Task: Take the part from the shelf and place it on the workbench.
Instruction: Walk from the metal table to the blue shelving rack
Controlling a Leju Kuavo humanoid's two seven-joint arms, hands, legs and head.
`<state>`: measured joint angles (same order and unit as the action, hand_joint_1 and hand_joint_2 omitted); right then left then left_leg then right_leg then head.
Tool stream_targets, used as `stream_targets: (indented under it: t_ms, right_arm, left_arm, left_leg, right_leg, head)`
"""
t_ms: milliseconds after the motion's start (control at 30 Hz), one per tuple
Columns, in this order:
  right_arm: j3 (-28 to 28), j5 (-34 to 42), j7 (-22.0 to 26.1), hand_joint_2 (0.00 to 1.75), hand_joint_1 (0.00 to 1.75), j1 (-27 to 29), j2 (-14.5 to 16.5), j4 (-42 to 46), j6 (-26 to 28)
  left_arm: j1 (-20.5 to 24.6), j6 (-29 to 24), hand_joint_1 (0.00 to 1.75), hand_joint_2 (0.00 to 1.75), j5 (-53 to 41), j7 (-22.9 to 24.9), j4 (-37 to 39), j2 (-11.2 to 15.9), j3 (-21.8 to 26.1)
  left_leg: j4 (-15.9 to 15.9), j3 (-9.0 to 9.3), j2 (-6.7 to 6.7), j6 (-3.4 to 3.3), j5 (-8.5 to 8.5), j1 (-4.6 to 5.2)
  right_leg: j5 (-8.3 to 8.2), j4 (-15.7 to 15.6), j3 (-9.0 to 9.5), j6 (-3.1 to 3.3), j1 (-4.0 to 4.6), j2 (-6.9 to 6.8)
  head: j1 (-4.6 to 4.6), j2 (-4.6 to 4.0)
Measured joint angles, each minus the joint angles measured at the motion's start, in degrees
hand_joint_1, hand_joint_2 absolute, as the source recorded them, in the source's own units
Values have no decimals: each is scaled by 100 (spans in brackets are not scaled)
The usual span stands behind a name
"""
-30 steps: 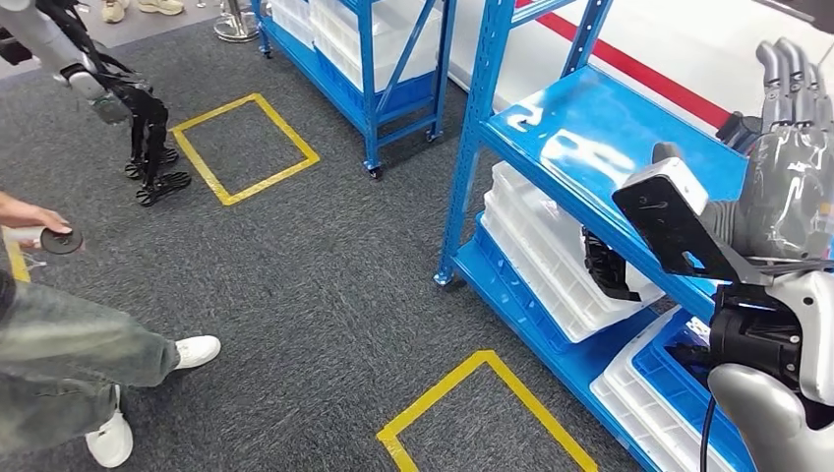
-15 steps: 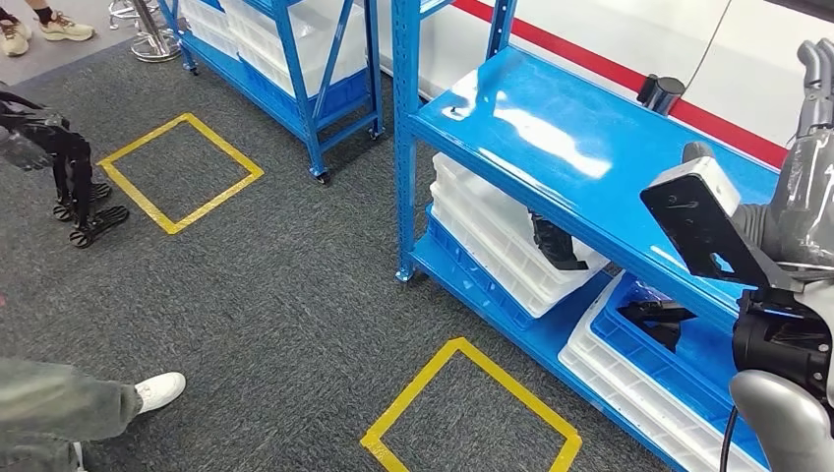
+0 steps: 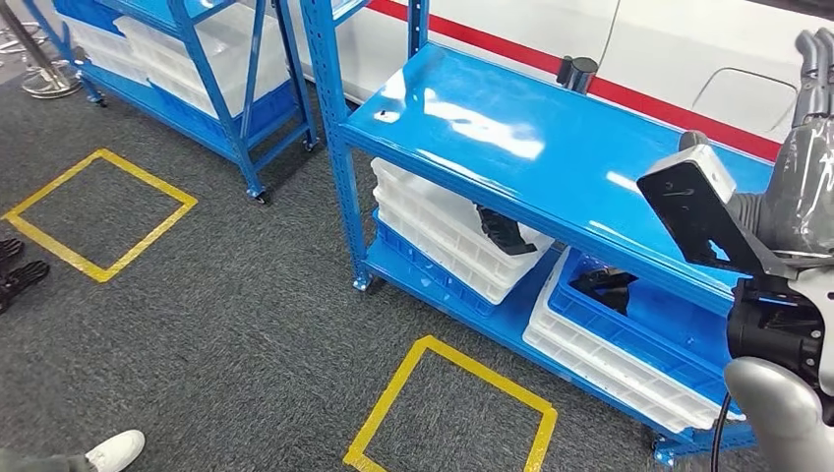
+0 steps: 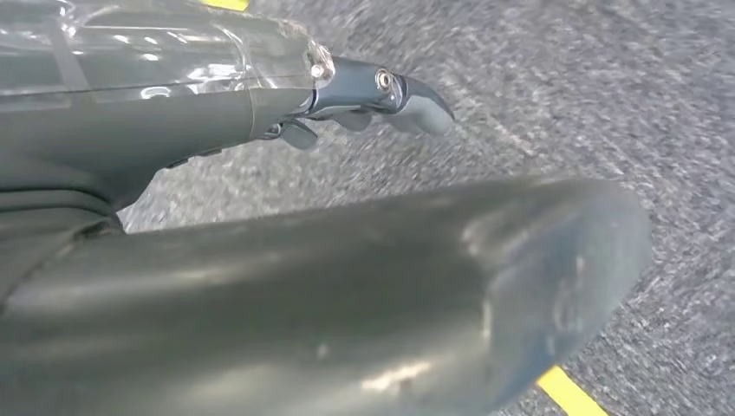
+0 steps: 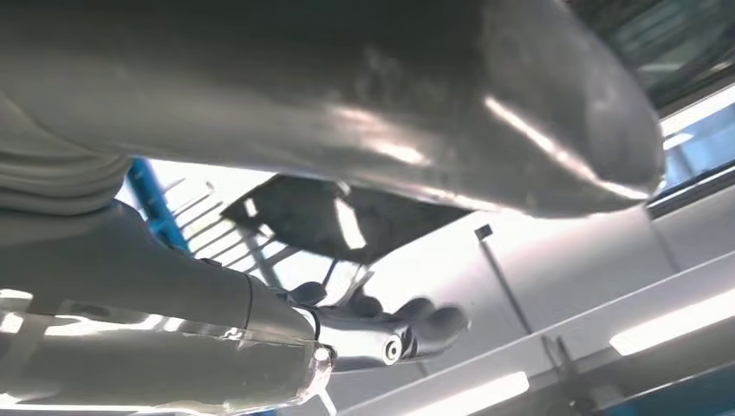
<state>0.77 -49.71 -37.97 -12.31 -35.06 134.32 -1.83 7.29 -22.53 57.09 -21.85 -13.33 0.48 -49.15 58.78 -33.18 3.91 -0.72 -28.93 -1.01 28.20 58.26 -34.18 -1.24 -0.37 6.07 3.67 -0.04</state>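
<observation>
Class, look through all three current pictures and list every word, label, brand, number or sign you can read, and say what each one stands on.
None: no readable text in any view.
The blue metal shelf rack, the white plastic trays, the blue plastic bin and the yellow floor tape square bear no lettering.
The raised right hand carries no legible label.

You've got the left hand (image 4: 347, 104) hanging empty over grey carpet (image 4: 607, 95), yellow floor tape (image 4: 568, 392) just beside.
</observation>
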Motion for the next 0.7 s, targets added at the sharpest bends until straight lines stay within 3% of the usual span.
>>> stream_targets:
  t_ms: [67,100,167,200,233,300,333,400,433,467,500,533,600,667,700]
  right_arm:
    - [-1,-5,0,0,0,-65,-7,-21,-10]
    - [-4,-5,0,0,0,-89,-8,-33,-14]
    - [-15,-5,0,0,0,-96,-3,-60,-19]
    - [-21,-5,0,0,0,-93,-1,-73,-21]
    - [-26,-5,0,0,0,-94,-1,-84,-22]
    - [-27,-5,0,0,0,-99,-8,-102,-22]
    - [-27,-5,0,0,0,-105,-14,-107,-21]
    - [-25,-5,0,0,0,-117,-23,-114,-20]
    - [-23,-5,0,0,0,-122,-25,-118,-20]
    - [-18,-5,0,0,0,-123,-33,-120,-20]
    - [-10,-7,0,0,0,-126,-42,-120,-16]
    - [-5,-8,0,0,0,-142,-51,-122,-15]
    - [-6,-8,0,0,0,-157,-56,-126,-14]
    - [-17,-7,0,0,0,-155,-46,-136,-22]
    - [-22,-8,0,0,0,-155,-42,-139,-32]
  left_arm:
    - [10,-9,0,0,0,-1,0,15,1]
    - [8,-11,0,0,0,0,0,21,1]
    - [7,-13,0,0,0,1,0,29,1]
    - [10,-13,0,0,0,1,0,32,1]
    - [19,-14,0,0,0,1,0,33,1]
    - [50,-14,0,0,0,1,-2,33,1]
    - [69,-14,0,0,0,1,-5,33,2]
    - [94,-13,0,0,0,1,-12,29,3]
    - [102,-13,0,0,0,1,-17,23,3]
    - [106,-13,0,0,0,1,-22,16,3]
    - [111,-13,0,0,-1,1,-27,10,3]
    - [115,-14,0,0,-1,1,-31,8,3]
    - [111,-14,0,0,-1,1,-33,8,3]
    - [89,-15,0,0,0,1,-31,8,3]
    - [79,-19,0,0,0,2,-30,9,3]
  left_leg:
    - [-41,58,-207,-51,-10,4]
    - [-47,78,-320,-68,-28,16]
    - [-46,108,-546,-80,-71,34]
    - [-46,128,-653,-76,-96,41]
    - [-46,155,-744,-69,-121,46]
    - [-51,221,-890,-47,-170,53]
    - [-54,242,-946,-28,-194,61]
    - [-68,273,-1043,20,-223,65]
    - [-83,292,-1090,48,-231,65]
    - [-96,318,-1106,78,-245,58]
    - [-73,330,-982,105,-278,47]
    - [52,286,-788,124,-360,40]
    - [643,-11,-383,138,-652,36]
    - [1318,-428,-328,141,-878,48]
    - [1445,-549,-340,142,-844,51]
  right_leg:
    - [209,395,-208,-58,7,-316]
    - [370,761,-405,-86,1,-451]
    - [563,1394,-763,-115,-17,-555]
    - [527,1488,-828,-114,-21,-578]
    - [378,1331,-758,-100,-19,-597]
    - [-9,580,-371,-36,14,-739]
    - [-121,238,-187,5,45,-833]
    - [-148,-63,-27,69,110,-929]
    - [-142,-88,-18,95,129,-890]
    - [-155,-125,0,121,122,-838]
    - [-169,-173,31,144,112,-794]
    - [-186,-222,66,167,96,-757]
    - [-195,-272,113,198,77,-681]
    - [-182,-271,121,218,77,-571]
    - [-174,-265,127,219,78,-507]
  head:
    - [55,0]
    - [81,0]
    - [100,0]
    - [108,0]
    - [112,0]
    - [108,0]
    - [101,0]
    - [90,0]
    - [86,0]
    - [85,0]
    - [74,0]
    - [63,0]
    - [16,0]
    - [-19,0]
    - [-29,0]
